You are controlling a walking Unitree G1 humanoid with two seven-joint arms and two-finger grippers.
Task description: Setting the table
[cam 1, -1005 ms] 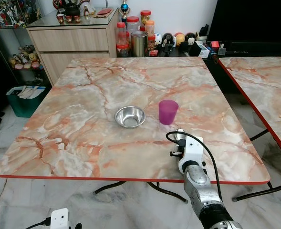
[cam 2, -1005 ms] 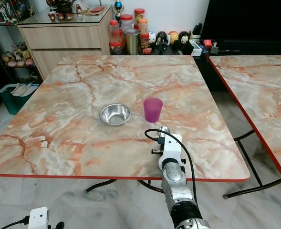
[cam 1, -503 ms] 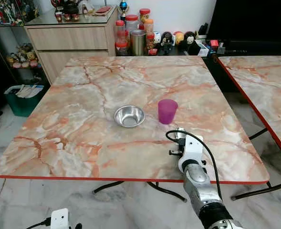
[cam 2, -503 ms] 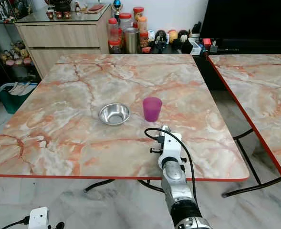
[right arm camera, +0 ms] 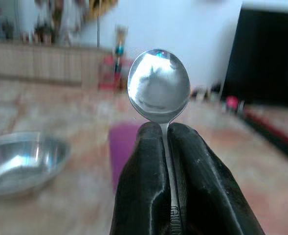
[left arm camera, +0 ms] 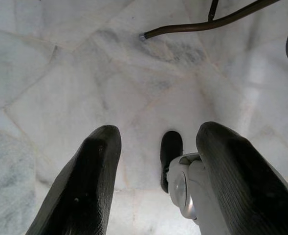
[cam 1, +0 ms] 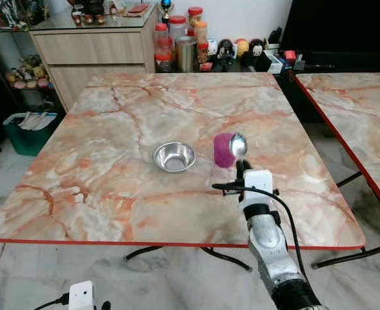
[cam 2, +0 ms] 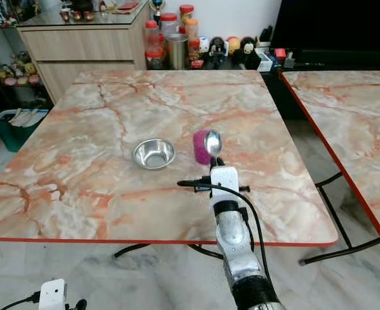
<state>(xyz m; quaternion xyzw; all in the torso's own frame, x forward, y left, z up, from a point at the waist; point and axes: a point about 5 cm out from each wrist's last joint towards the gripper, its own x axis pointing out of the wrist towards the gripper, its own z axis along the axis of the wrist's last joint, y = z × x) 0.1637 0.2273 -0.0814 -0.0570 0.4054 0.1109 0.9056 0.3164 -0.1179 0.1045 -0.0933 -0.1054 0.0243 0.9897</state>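
A steel bowl (cam 1: 174, 157) and a purple cup (cam 1: 222, 150) stand side by side near the middle of the marble table (cam 1: 112, 129). My right gripper (cam 1: 242, 169) is raised over the table's near part, just in front of the cup, shut on a metal spoon (cam 1: 239, 146) whose bowl end points up. In the right wrist view the spoon (right arm camera: 159, 86) sticks out between the closed fingers (right arm camera: 146, 186), with the cup (right arm camera: 124, 147) and bowl (right arm camera: 21, 159) blurred behind. My left gripper (left arm camera: 156, 161) hangs open above the floor.
A second marble table (cam 1: 357, 116) stands to the right across a narrow gap. Behind the table are a wooden cabinet (cam 1: 93, 48) and jars and figurines (cam 1: 196, 42). A green bin (cam 1: 28, 132) sits on the floor at the left.
My right arm has risen and moved forward, bringing the spoon up in front of the cup. The camera has tipped slightly. Bowl and cup have not moved.
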